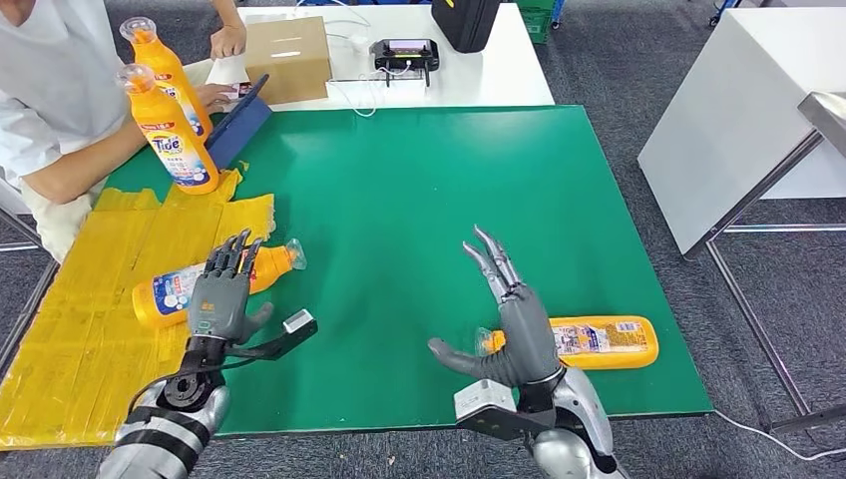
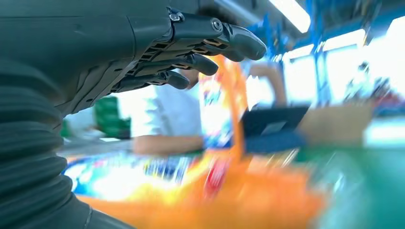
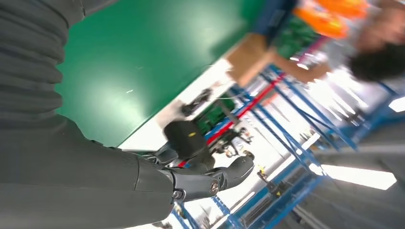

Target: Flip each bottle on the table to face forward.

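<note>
An orange bottle (image 1: 170, 291) lies on its side at the left edge of the green mat (image 1: 399, 200), cap pointing right. My left hand (image 1: 224, 289) hovers just above it, fingers spread and holding nothing; in the left wrist view the bottle (image 2: 200, 191) is a blur close under the fingers (image 2: 191, 62). A second orange bottle (image 1: 604, 342) lies flat near the mat's front right, label up. My right hand (image 1: 509, 319) stands open just left of it, fingers pointing up, hiding its shoulder. Two more orange bottles (image 1: 175, 130) stand upright at the back left.
A person in white sits at the far left, arms (image 1: 80, 165) on the table by a blue tablet (image 1: 234, 125). Yellow taped sheet (image 1: 90, 329) covers the left side. A cardboard box (image 1: 287, 55), a controller (image 1: 404, 52) and a black case stand on the white table behind.
</note>
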